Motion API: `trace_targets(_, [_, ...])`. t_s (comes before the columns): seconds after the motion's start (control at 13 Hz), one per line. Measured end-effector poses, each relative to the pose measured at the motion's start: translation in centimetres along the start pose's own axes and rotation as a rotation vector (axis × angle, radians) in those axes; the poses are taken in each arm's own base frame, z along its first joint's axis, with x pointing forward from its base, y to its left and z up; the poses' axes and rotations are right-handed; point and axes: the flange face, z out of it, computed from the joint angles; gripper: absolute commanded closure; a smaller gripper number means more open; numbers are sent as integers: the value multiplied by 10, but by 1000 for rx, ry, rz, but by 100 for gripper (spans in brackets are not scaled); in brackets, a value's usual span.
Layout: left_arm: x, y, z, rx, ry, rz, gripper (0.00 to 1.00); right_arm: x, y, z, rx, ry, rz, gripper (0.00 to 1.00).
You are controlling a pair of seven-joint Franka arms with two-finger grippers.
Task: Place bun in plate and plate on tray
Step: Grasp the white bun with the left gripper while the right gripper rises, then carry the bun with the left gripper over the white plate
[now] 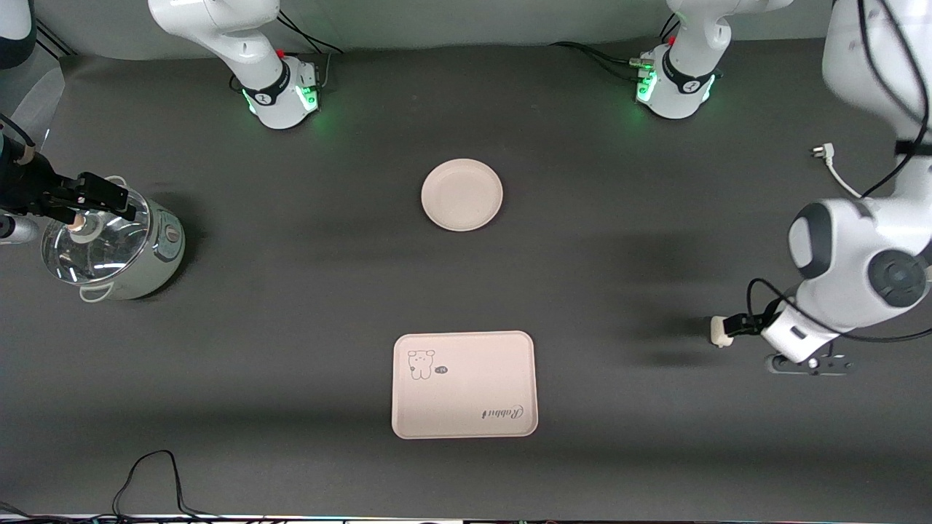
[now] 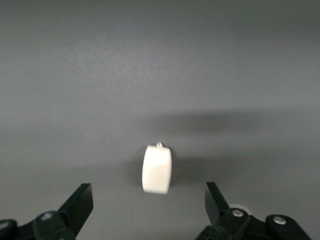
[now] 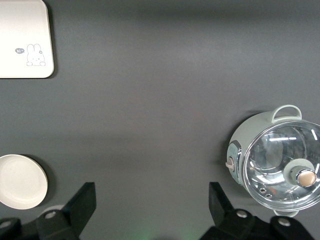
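Note:
The small white bun lies on the dark table toward the left arm's end. My left gripper is well above it and open. In the left wrist view the bun sits centred just ahead of the left gripper, clear of both fingers. The round cream plate rests bare mid-table. The rectangular tray with the bear drawing lies nearer the front camera than the plate. My right gripper hangs open and holds nothing above the pot. The right wrist view shows the right gripper, the plate and the tray.
A pale green pot with a glass lid stands at the right arm's end of the table. A white plug and cable lie near the left arm. A black cable loops at the table's front edge.

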Motion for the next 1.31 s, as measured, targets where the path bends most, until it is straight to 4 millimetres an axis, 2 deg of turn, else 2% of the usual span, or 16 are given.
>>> trace_targets(0.15, [-2, -6, 46, -3, -6, 16, 0, 2, -12, 5, 4, -7, -20, 0])
trace_targets(0.31, [-9, -5, 72, -5, -26, 22, 0, 7, -27, 15, 46, -19, -38, 0])
trace_targets(0.38, [-13, -5, 77, -6, -36, 23, 0, 9, -31, 25, 70, -28, -39, 0])
trace_targets(0.46, [-14, -5, 78, -7, -38, 22, 1, 11, -32, 36, 83, -39, -37, 0])
trace_targets(0.54, [-15, -4, 79, -7, -39, 24, 6, 12, -33, 49, 90, -54, -35, 0])
trace_targets(0.62, [-15, -2, 79, -9, -36, 27, 16, 11, -37, 61, 94, -73, -39, 0])
trace_targets(0.69, [-16, 0, 81, -11, -29, 30, 31, 11, -46, 72, 96, -86, -53, 0])
trace_targets(0.92, [-20, 5, 87, -13, -12, 36, 68, 6, -82, 101, 88, -119, -110, 0])
trace_targets(1.0, [-20, 6, 88, -14, -11, 37, 75, 4, -88, 107, 86, -132, -121, 0])
trace_targets(1.08, [-20, 6, 87, -14, -11, 38, 77, 1, -95, 114, 84, -147, -132, 0])
trace_targets(1.31, [-18, 8, 76, -15, -3, 39, 78, -8, -104, 152, 75, -228, -145, 0])
